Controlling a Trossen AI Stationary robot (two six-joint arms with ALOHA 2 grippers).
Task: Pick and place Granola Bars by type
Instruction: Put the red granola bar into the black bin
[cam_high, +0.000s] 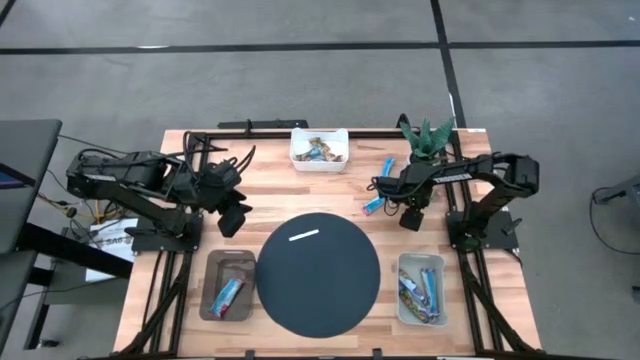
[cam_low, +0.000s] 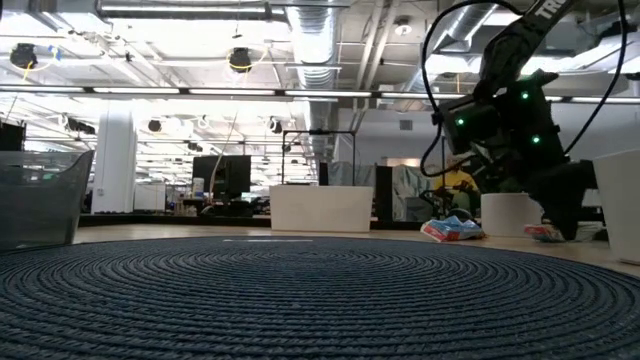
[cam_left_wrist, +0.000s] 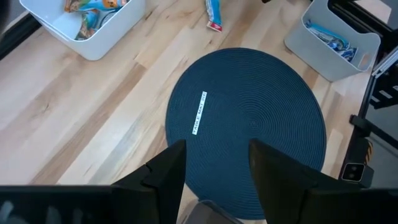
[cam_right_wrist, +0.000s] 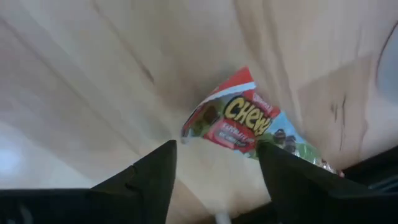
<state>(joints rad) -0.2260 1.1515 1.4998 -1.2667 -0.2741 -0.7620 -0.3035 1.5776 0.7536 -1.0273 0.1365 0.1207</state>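
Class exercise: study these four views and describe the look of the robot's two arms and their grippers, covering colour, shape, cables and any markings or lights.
Both arms are black and jointed, mounted on black frames at the table's sides. The left gripper and right gripper each end in two broad, dark, wedge-shaped fingers. Black cables loop over both arms. The right arm carries white lettering along its forearm, and small green lights glow on its wrist in the low view.

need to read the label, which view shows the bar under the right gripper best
The right wrist view: the granola bar fills the frame between the open right gripper, its red end and "Chewy" lettering readable. The high view shows it only as a sliver, the low view edge-on, the left wrist view not at all.
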